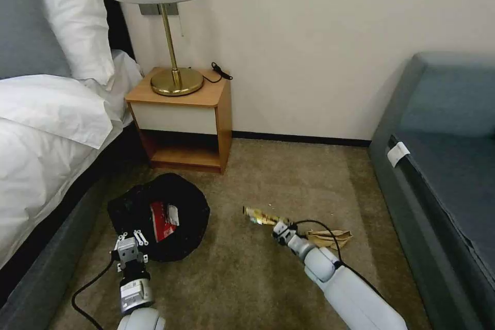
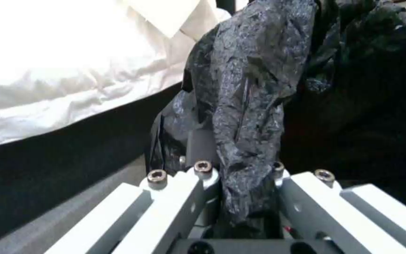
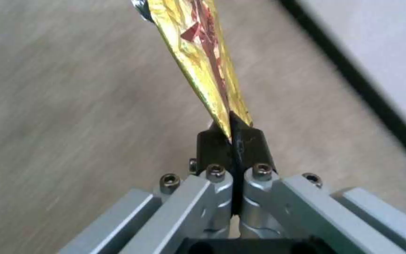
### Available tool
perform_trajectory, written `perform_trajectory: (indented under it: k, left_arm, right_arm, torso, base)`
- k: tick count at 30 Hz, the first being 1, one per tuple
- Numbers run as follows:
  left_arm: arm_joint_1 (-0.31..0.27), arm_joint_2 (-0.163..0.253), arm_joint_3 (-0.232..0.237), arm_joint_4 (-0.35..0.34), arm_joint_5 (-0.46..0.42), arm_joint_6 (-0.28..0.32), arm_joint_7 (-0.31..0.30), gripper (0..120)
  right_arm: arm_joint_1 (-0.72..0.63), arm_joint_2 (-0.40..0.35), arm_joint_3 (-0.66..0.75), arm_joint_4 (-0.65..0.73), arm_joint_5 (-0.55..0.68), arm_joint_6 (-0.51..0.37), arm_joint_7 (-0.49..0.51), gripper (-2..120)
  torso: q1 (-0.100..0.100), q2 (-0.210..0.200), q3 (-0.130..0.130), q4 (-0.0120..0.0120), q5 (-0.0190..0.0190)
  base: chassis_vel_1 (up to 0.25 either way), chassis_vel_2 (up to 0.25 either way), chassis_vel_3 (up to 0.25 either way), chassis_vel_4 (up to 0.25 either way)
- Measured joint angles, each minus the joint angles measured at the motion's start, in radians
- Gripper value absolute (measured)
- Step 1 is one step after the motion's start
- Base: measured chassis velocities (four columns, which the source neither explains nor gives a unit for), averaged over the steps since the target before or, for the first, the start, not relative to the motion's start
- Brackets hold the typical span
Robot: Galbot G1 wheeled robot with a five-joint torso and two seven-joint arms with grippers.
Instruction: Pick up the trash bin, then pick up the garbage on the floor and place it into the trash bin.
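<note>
The trash bin [image 1: 192,201], draped in its black bag liner, sits low over the carpet by the bed. A red-white snack bag [image 1: 162,220] lies inside it. My left gripper [image 1: 130,240] is shut on the near rim; in the left wrist view the liner [image 2: 250,106] is pinched in the left gripper [image 2: 240,169]. My right gripper [image 1: 278,228] is shut on one end of the gold-brown candy wrapper [image 1: 259,216], which sticks out toward the bin. In the right wrist view the wrapper [image 3: 198,53] hangs from the right gripper [image 3: 233,135] above the carpet. A tan paper wad [image 1: 330,237] lies on the floor just right of that gripper.
A bed [image 1: 41,129] runs along the left. A wooden nightstand [image 1: 180,118] with a brass lamp [image 1: 172,62] stands against the wall behind the bin. A grey sofa [image 1: 443,165] fills the right side. Open carpet [image 1: 268,175] lies between them.
</note>
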Motion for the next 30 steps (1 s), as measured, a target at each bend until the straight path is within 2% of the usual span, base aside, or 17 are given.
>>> perform_trajectory:
  k: [12,15,21,27,30]
  left_arm:
    - [-0.003,-0.016,0.000,0.010,0.015,-0.004,-0.019,3]
    - [-0.003,-0.033,0.005,0.019,0.037,-0.009,-0.025,3]
    - [-0.006,-0.039,0.007,0.034,0.049,-0.013,-0.027,3]
    - [-0.016,-0.039,0.004,0.052,0.048,-0.015,-0.027,3]
    - [-0.026,-0.039,0.004,0.070,0.047,-0.015,-0.028,3]
  right_arm:
    - [0.016,0.031,0.037,0.102,-0.007,0.027,0.123,0]
    - [0.015,0.062,0.033,0.140,-0.067,0.051,0.213,0]
    - [0.007,0.082,0.016,0.204,-0.141,0.075,0.295,0]
    - [-0.020,0.076,-0.023,0.287,-0.159,0.114,0.300,0]
    - [-0.043,0.063,-0.075,0.350,-0.148,0.170,0.265,0]
  torso:
    - [0.000,0.000,0.000,-0.0001,0.0001]
    - [0.000,0.000,0.000,-0.0001,0.0000]
    - [0.000,0.000,0.000,0.0000,0.0000]
    - [0.000,0.000,0.000,0.0000,-0.0001]
    - [0.000,0.000,0.000,0.0000,-0.0001]
  base:
    - [0.000,0.000,0.000,0.000]
    - [0.000,0.000,0.000,0.000]
    - [0.000,0.000,0.000,0.000]
    - [0.000,0.000,0.000,0.000]
    - [0.000,0.000,0.000,0.000]
